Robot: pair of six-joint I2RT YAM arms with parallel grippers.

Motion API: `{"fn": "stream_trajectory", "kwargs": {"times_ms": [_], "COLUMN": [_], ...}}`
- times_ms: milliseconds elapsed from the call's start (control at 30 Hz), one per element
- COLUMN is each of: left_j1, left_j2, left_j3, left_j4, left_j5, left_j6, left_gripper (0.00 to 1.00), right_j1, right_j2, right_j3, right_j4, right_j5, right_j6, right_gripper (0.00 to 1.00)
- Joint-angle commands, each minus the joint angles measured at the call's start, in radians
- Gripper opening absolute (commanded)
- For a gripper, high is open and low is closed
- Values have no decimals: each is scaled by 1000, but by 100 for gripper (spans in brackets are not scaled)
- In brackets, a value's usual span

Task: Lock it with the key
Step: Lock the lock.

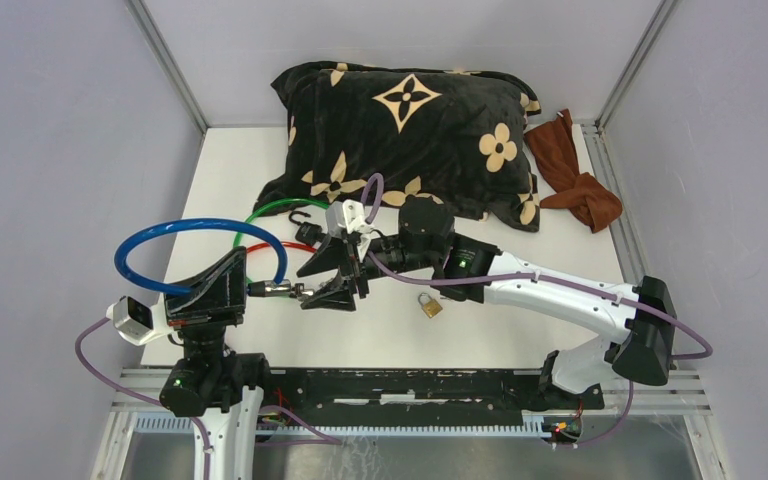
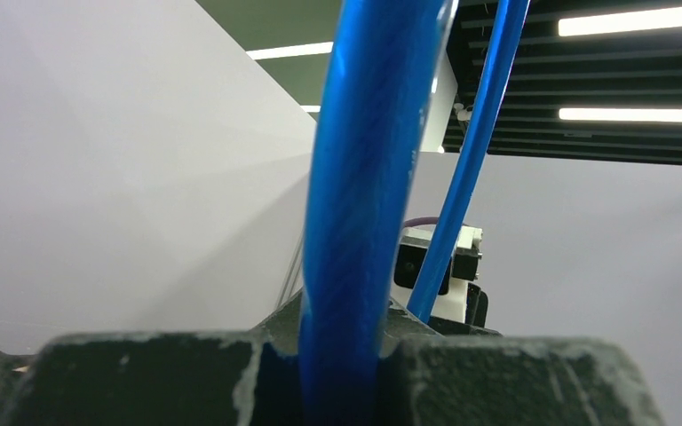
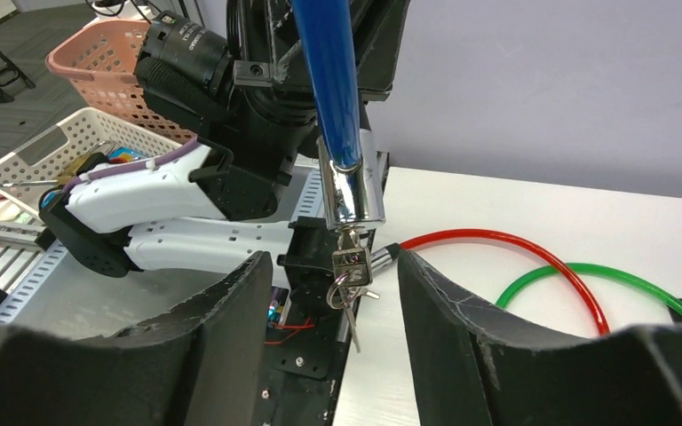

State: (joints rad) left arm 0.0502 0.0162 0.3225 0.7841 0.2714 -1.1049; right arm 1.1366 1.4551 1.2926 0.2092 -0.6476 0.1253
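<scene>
Mostly blurred blue cable (image 2: 355,204), keys (image 3: 348,271) indistinct.

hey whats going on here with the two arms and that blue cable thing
The left end effector is shut on a blue cable lock and holds its metal barrel up in the air. A bunch of keys hangs from the bottom of the barrel. The right end effector is open, with a finger on either side of the keys, not gripping them. A red cable lock, a green cable lock and a small padlock lie on the table.
</scene>
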Motion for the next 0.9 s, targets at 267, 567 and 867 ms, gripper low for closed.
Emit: {"fn": "stream_trajectory", "kwargs": {"times_ms": [267,567,867], "left_j1": [5,5,5], "left_j2": [-7,-7,-7], "left_j3": [30,27,26], "left_j4": [32,32,31], "left_j5": [3,2,2], "left_j6": [-12,-13,-13], "left_gripper": [2,2,2], "right_j1": [2,2,2], "right_j2": [50,60,69], "right_j3": [69,70,74], "right_j4": [17,34,34], "right_j5": [-32,-33,-38], "right_j6": [43,51,59], "right_gripper": [53,50,20]}}
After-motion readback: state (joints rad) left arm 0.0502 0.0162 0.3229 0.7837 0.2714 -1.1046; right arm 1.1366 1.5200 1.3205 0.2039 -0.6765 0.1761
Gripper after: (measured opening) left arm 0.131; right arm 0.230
